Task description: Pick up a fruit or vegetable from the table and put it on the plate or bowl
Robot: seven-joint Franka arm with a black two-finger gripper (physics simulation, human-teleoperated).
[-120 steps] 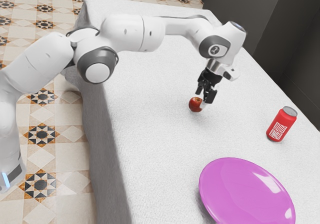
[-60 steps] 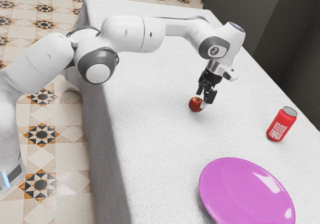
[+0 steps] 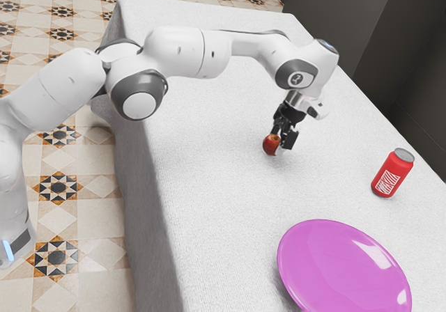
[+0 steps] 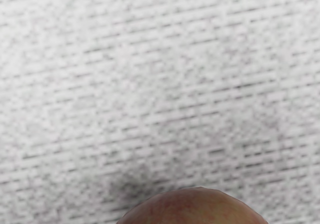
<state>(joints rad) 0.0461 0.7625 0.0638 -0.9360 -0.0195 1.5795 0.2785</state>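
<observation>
"Exterior view: where does the apple [image 3: 271,145] lie?"
"Mid-table, just under the gripper [image 3: 283,138], well apart from the plate [image 3: 344,267] at the near edge. Whether the jaws are clamped on it cannot be told."
"Risk?"
"An off-centre hold may let the round fruit slip and roll toward the table [image 3: 209,186] edge."

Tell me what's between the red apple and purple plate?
Nothing: bare white tablecloth separates the small red apple and round purple plate, in the exterior view.

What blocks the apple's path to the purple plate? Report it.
Nothing visible does: bare tablecloth lies between the apple and the purple plate; the red soda can stands aside, toward the exterior view's right.
</observation>
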